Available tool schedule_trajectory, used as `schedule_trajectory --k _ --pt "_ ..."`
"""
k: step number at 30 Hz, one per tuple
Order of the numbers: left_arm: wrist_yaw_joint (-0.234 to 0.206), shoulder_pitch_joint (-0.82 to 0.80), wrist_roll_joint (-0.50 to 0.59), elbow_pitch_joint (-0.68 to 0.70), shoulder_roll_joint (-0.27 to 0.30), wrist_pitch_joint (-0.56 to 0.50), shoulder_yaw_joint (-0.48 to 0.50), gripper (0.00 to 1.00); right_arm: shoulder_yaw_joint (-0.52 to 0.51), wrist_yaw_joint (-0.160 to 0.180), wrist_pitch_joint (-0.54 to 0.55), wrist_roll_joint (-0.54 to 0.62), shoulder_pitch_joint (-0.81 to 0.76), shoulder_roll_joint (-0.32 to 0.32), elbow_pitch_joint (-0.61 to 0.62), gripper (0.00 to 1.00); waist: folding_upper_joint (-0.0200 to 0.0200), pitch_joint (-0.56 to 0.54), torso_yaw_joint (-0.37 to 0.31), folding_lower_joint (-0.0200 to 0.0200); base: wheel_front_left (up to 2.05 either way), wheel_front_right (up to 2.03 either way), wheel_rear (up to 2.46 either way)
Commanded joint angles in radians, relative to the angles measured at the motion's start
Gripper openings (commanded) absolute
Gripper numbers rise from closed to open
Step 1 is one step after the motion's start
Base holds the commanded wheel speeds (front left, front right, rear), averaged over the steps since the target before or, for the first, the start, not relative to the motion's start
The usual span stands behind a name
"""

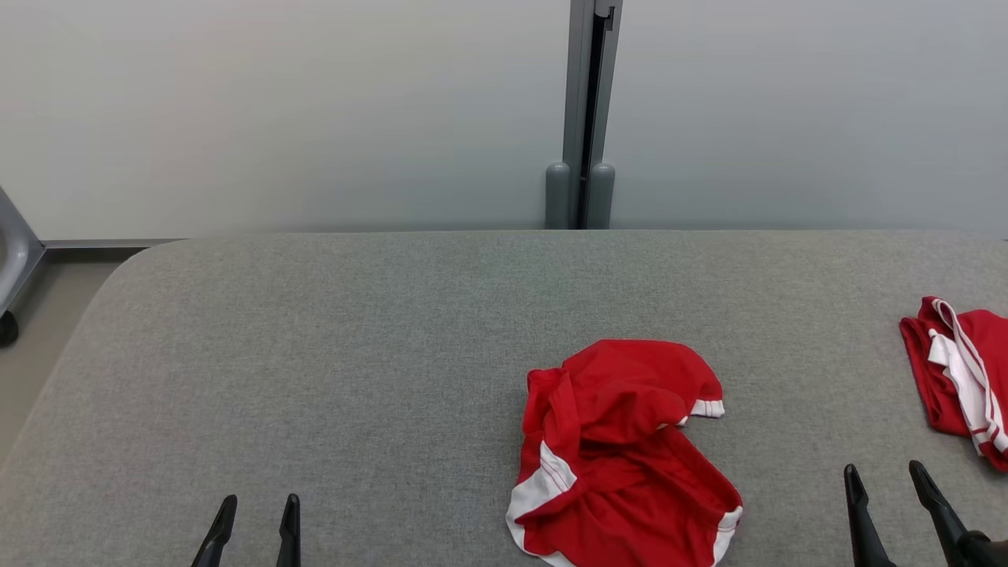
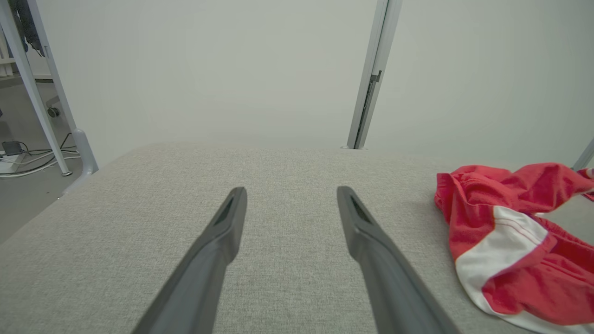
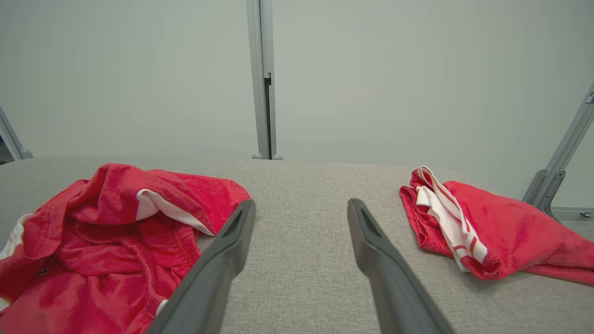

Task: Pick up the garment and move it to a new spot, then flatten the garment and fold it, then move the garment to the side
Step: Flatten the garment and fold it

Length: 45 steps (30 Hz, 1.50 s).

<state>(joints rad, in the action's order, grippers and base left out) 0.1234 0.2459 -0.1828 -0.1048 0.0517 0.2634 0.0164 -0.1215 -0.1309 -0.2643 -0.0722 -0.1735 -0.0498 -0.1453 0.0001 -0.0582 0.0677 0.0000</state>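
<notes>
On the grey bench (image 1: 354, 331), in the head view, you see the crumpled red garment (image 1: 622, 457) with white trim. It lies right of the middle, close to the near edge. A second red garment (image 1: 957, 378) lies at the far right of the picture, well apart from the first. Your left hand (image 1: 261, 500) is at the lower left, with its two fingers apart and nothing between them. It is well apart from the crumpled red garment. Your right hand (image 1: 882, 470) is at the lower right, also spread and empty, between the two garments. Behind the bench stands a pale wall with a grey post (image 1: 591, 118).

In the left wrist view, the two dark fingers stand wide apart over bare bench. The crumpled red garment lies to their right, not touching them.

In the right wrist view, the fingers are wide apart too, with bare bench between them. The crumpled red garment lies at the left. One finger crosses in front of its edge, and I cannot tell if it touches the cloth. The second red garment lies at the right, apart from the other finger.
</notes>
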Motion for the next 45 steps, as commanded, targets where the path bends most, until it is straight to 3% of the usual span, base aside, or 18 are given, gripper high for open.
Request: schedule_trajectory --k 1,5,9,15,20,26,31,32,33,34,39,45 --pt "0.004 -0.014 0.008 -0.001 0.002 0.001 0.006 1.00 0.000 0.000 0.000 -0.007 0.008 -0.003 -0.001 1.00 -0.0001 0.001 -0.003 0.0000 0.00 0.00 0.00" --pt "0.007 -0.065 -0.003 0.038 -0.001 0.001 -0.077 1.00 -0.003 0.000 0.000 -0.005 0.026 -0.003 0.011 1.00 -0.0001 0.014 -0.027 0.0000 0.00 0.00 0.00" --pt "0.008 -0.160 -0.029 0.077 0.000 -0.011 -0.314 1.00 -0.003 0.000 0.000 0.005 0.051 -0.004 0.026 1.00 -0.0001 0.030 -0.081 0.0000 0.00 0.00 0.00" --pt "0.007 -0.406 -0.077 0.025 0.001 -0.189 -0.631 1.00 0.008 0.000 0.000 0.000 0.088 -0.004 0.048 1.00 -0.0001 0.081 -0.206 0.0000 0.00 0.00 0.00" --pt "0.007 -0.569 -0.149 -0.111 0.002 -0.376 -0.791 1.00 0.014 0.000 0.000 -0.032 0.121 -0.004 0.054 1.00 -0.0001 0.147 -0.330 0.0000 0.00 0.00 0.00" --pt "-0.030 -0.645 -0.188 -0.274 0.002 -0.504 -0.820 1.00 0.010 0.000 0.000 -0.077 0.118 -0.003 0.027 1.00 -0.0001 0.181 -0.437 0.0000 0.00 0.00 0.00" --pt "-0.062 -0.644 -0.180 -0.366 0.026 -0.581 -0.826 1.00 0.002 0.000 0.000 -0.095 0.114 -0.003 0.014 1.00 -0.0001 0.186 -0.473 0.0000 0.00 0.00 0.00" --pt "-0.061 -0.641 -0.176 -0.382 0.034 -0.603 -0.835 0.46 0.000 0.000 0.000 -0.097 0.115 -0.003 0.013 1.00 -0.0001 0.185 -0.476 0.0000 0.00 0.00 0.00" --pt "-0.067 -0.643 -0.176 -0.387 0.039 -0.616 -0.834 0.17 -0.001 0.000 0.000 -0.102 0.116 -0.004 0.012 1.00 -0.0001 0.184 -0.477 0.0000 0.00 0.00 0.00" --pt "-0.072 -0.643 -0.179 -0.390 0.039 -0.630 -0.832 0.00 -0.004 0.000 0.000 -0.105 0.118 -0.003 0.012 1.00 -0.0001 0.182 -0.477 0.0000 0.00 0.00 0.00" --pt "-0.077 -0.654 -0.200 -0.362 0.058 -0.667 -0.819 0.00 -0.012 0.000 0.000 -0.111 0.119 -0.003 0.011 1.00 -0.0001 0.168 -0.456 0.0000 0.00 0.00 0.00" --pt "-0.116 -0.701 -0.298 -0.233 0.034 -0.562 -0.690 0.00 -0.015 0.000 0.000 -0.108 0.110 -0.004 0.009 1.00 -0.0001 0.153 -0.419 0.0000 0.00 0.00 0.00"
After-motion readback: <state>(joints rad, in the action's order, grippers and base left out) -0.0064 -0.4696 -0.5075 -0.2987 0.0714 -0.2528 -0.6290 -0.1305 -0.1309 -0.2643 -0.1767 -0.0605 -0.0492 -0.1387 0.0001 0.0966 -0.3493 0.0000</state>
